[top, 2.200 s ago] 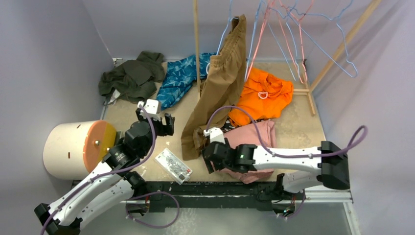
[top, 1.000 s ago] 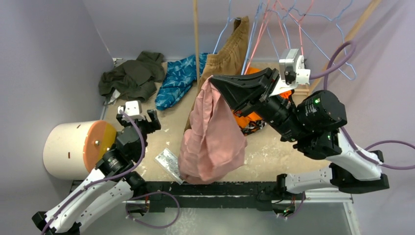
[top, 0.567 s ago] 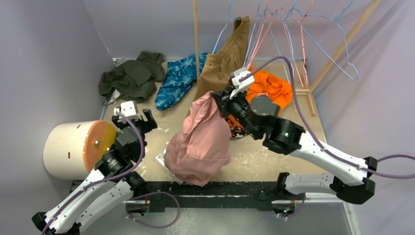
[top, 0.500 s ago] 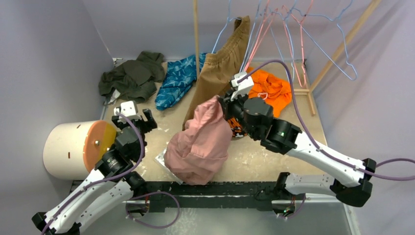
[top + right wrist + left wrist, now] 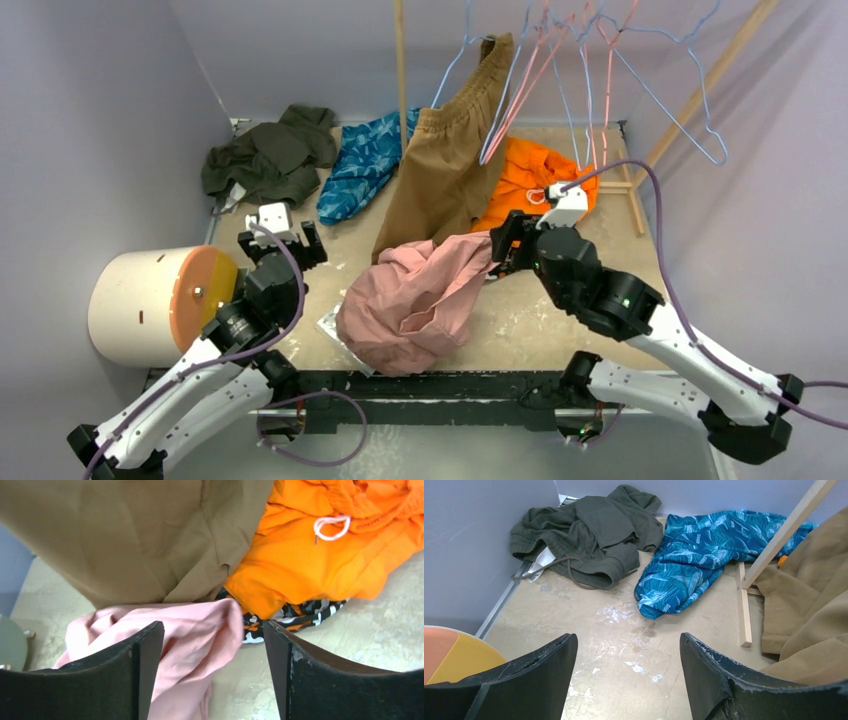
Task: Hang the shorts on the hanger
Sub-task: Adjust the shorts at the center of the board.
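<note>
The dusty-pink shorts (image 5: pixel 415 305) lie crumpled on the table's near middle, one end reaching toward my right gripper (image 5: pixel 500 250). That gripper is open. In the right wrist view a fold of the shorts (image 5: pixel 190 630) lies loosely between the spread fingers of the right gripper (image 5: pixel 212 670), nearer the left one. A light-blue wire hanger (image 5: pixel 708 110) hangs from the rack at the back right. My left gripper (image 5: pixel 292 240) stands open above bare tabletop to the left, shown as the left gripper (image 5: pixel 629 675) with nothing between its fingers.
Tan-brown shorts (image 5: pixel 450 170) hang from the rack among pink and blue wire hangers. An orange garment (image 5: pixel 535 185), a blue patterned cloth (image 5: pixel 365 160) and dark green clothing (image 5: pixel 270 155) lie at the back. A white cylinder (image 5: pixel 150 300) sits left, a clear packet (image 5: pixel 335 325) beside the shorts.
My right arm came down from holding the shorts aloft, the shorts dropped onto the table, and the right gripper opened. The left arm has barely moved.
</note>
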